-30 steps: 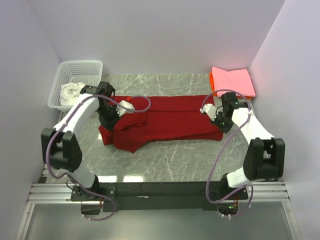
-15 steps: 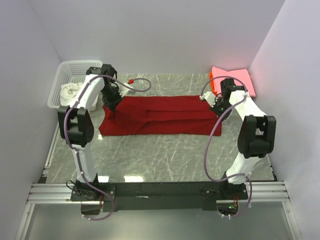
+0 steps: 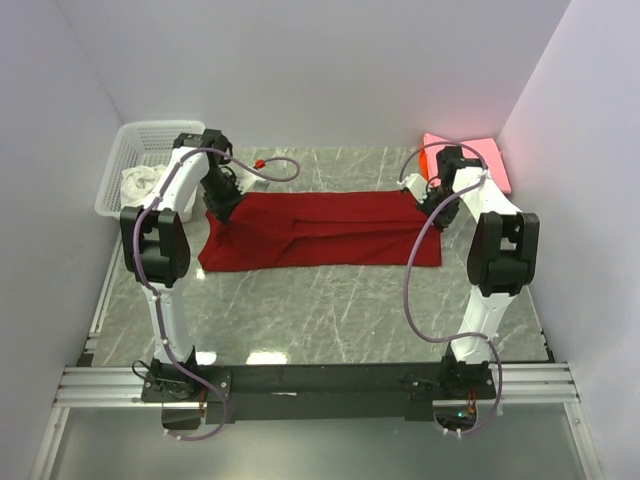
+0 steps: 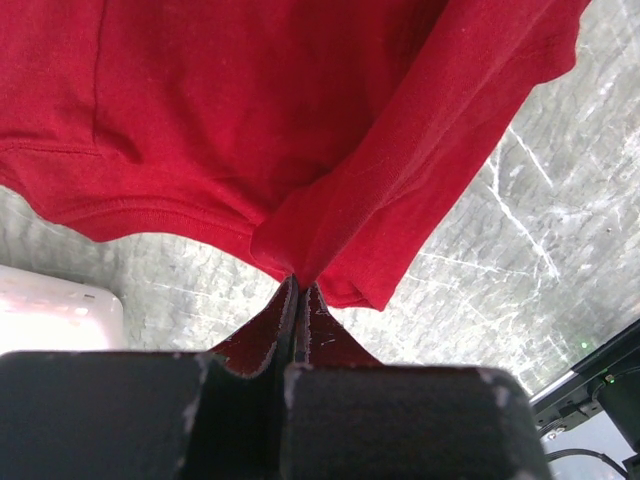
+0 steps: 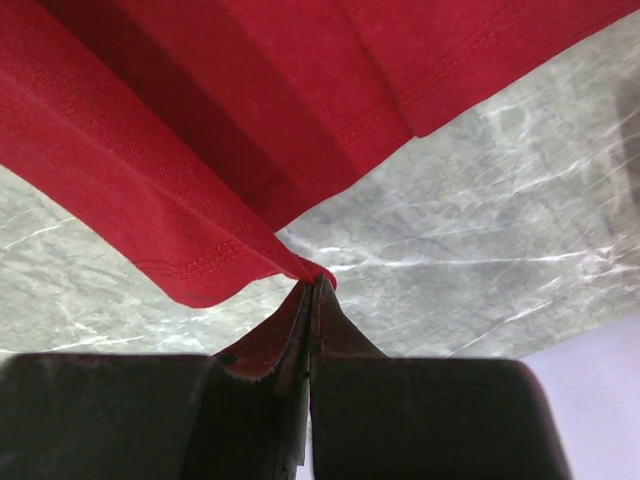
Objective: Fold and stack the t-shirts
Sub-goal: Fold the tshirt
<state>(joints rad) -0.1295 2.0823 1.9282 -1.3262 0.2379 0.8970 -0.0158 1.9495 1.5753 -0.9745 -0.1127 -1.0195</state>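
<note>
A deep red t-shirt [image 3: 320, 230] lies stretched across the back half of the marble table, folded lengthwise into a long band. My left gripper [image 3: 222, 203] is shut on its far left corner; the left wrist view shows the red t-shirt [image 4: 300, 130] pinched between my left gripper [image 4: 298, 285] jaws. My right gripper [image 3: 432, 203] is shut on the far right corner, and the red cloth [image 5: 250, 130] hangs from my right gripper [image 5: 312, 282] in its wrist view. A folded pink t-shirt [image 3: 470, 160] lies at the back right on an orange one [image 3: 426, 166]. A white t-shirt [image 3: 138, 183] sits crumpled in the basket.
The white lattice basket [image 3: 158, 135] stands at the back left, close to the left arm. White walls close in on three sides. Bare marble table [image 3: 320, 310] stretches between the shirt and the arm bases.
Both grippers carried the shirt's near edge away from the bases toward the far edge, folding it into a flatter, narrower band. In the last half second the right arm edged slightly farther back.
</note>
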